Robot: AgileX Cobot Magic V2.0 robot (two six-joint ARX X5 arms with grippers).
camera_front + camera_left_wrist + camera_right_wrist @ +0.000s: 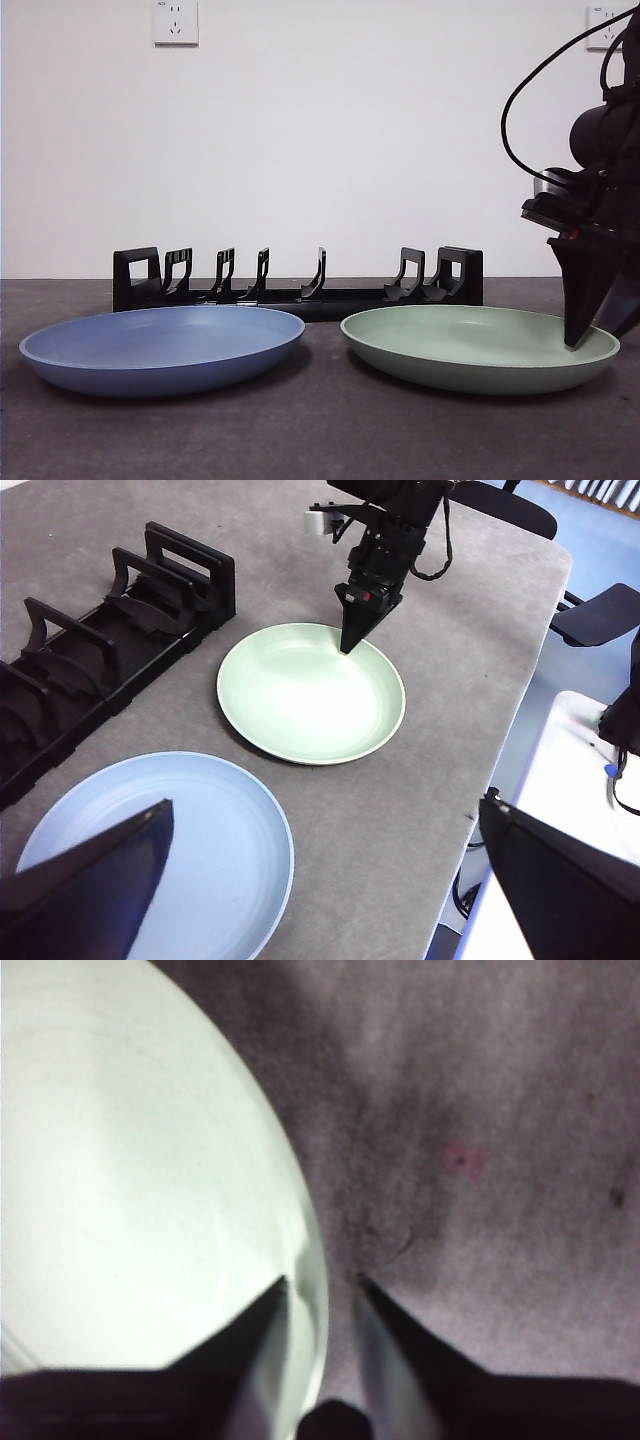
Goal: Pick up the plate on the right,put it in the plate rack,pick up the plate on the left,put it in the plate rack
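Green plate [478, 345] rim sits between the jaws of right tool [322, 1285], jaws narrowly apart, not clamped. Step: first pickup. Next: close, lift, carry to plate rack [300, 280] behind. Blue plate [160, 345] untouched; left tool [330, 880] waits, jaws wide.

The right gripper [590, 335] pointed steeply downward, its two black jaws narrowly parted and straddling a rim, one tip inside and one outside. Its arm came in from high on the side, cable looping above. The left gripper [320, 880] hung high, jaws spread wide.
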